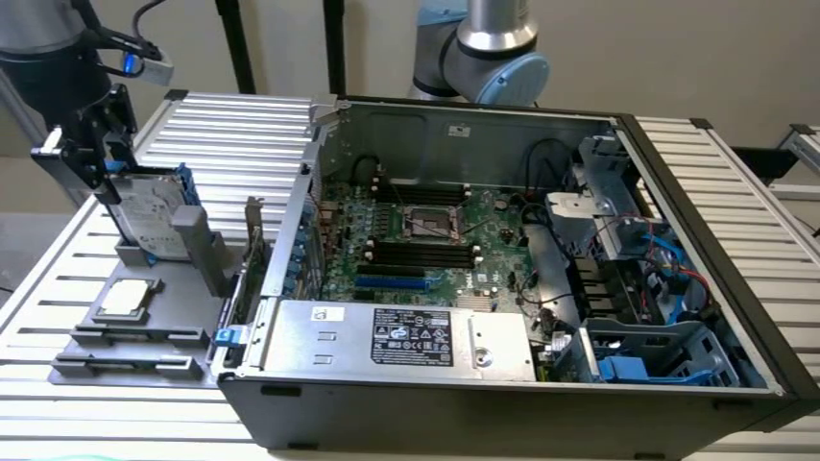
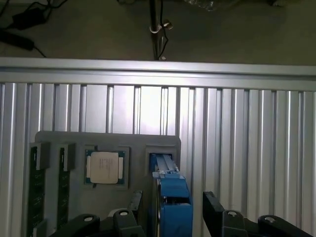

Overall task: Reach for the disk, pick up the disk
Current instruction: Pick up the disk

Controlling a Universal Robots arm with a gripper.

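Observation:
The disk (image 1: pixel 149 213), a silver-grey drive with a white label and blue carrier frame, stands on edge in a slot of the grey fixture (image 1: pixel 192 252) at the exterior view's left. My gripper (image 1: pixel 113 178) hangs right over its upper end. In the wrist view the disk's blue edge (image 2: pixel 173 197) runs between my two black fingers (image 2: pixel 213 210), with a narrow gap on either side. The gripper (image 2: pixel 173 206) is open and straddles the disk without closing on it.
A small square silver chip (image 2: pixel 104 167) lies in the grey fixture beside the disk's slot, and memory sticks (image 2: pixel 35 182) stand further along. An open computer case (image 1: pixel 513 240) takes up the middle of the slatted metal table (image 1: pixel 244 125). A second arm's base (image 1: pixel 494 48) rises behind it.

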